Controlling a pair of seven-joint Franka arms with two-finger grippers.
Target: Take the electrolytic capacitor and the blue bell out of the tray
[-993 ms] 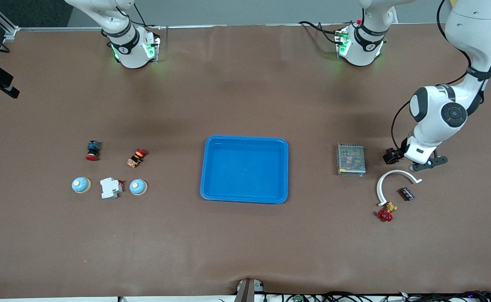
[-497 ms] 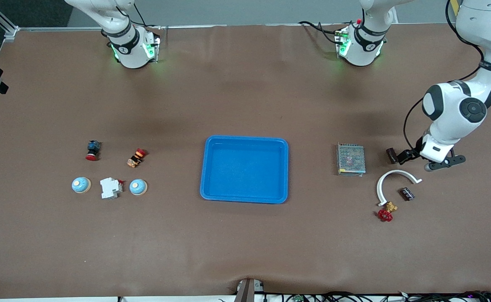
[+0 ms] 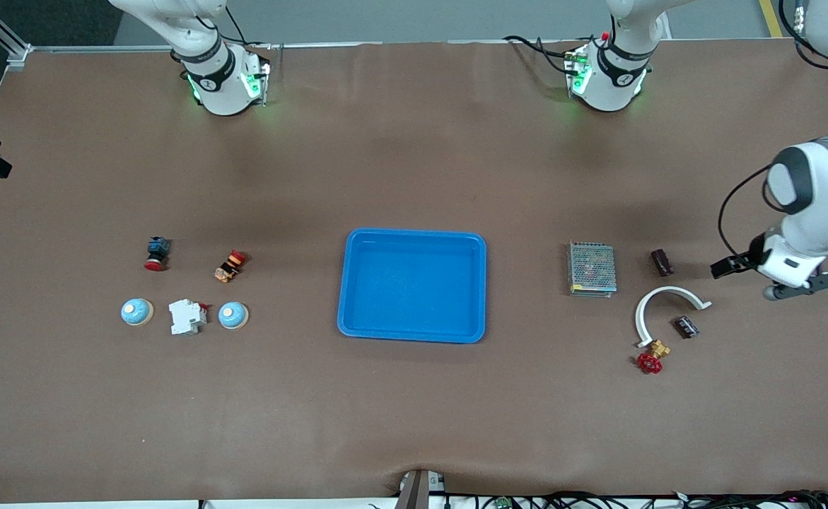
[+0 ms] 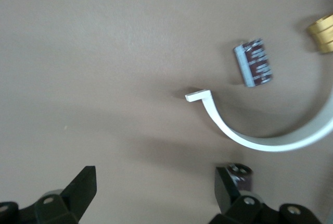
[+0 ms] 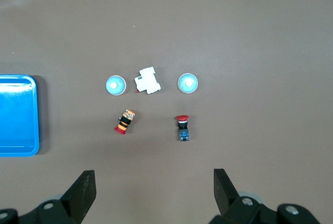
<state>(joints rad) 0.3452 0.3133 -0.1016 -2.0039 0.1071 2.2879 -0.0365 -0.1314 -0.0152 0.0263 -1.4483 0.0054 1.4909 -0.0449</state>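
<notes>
The tray (image 3: pixel 414 285) is sitting empty mid-worktop, so both removals look done. One capacitor (image 3: pixel 661 262) is lying between the mesh box (image 3: pixel 592 268) and the left tool (image 3: pixel 774 281); a second capacitor (image 3: pixel 686 326) is lying nearer the camera, beside the white arc (image 3: pixel 657 304). Two blue bells (image 3: pixel 232 315) (image 3: pixel 136 312) are sitting toward the right arm's end, flanking a white breaker (image 3: pixel 187 317).

The left tool is hanging wide open and empty over bare worktop at its own end, beside the capacitor. The right tool (image 5: pixel 151 193) is hanging equally open and empty, high over the bells, the striped button (image 5: pixel 125 121) and the red-capped button (image 5: pixel 182 127).

The step in hand looks like clearing away: the left arm should be lifting and drawing back sideways, keeping its fingers off the arc and capacitor. A brass valve (image 3: pixel 652 357) is lying near the arc; nothing is blocking either arm.
</notes>
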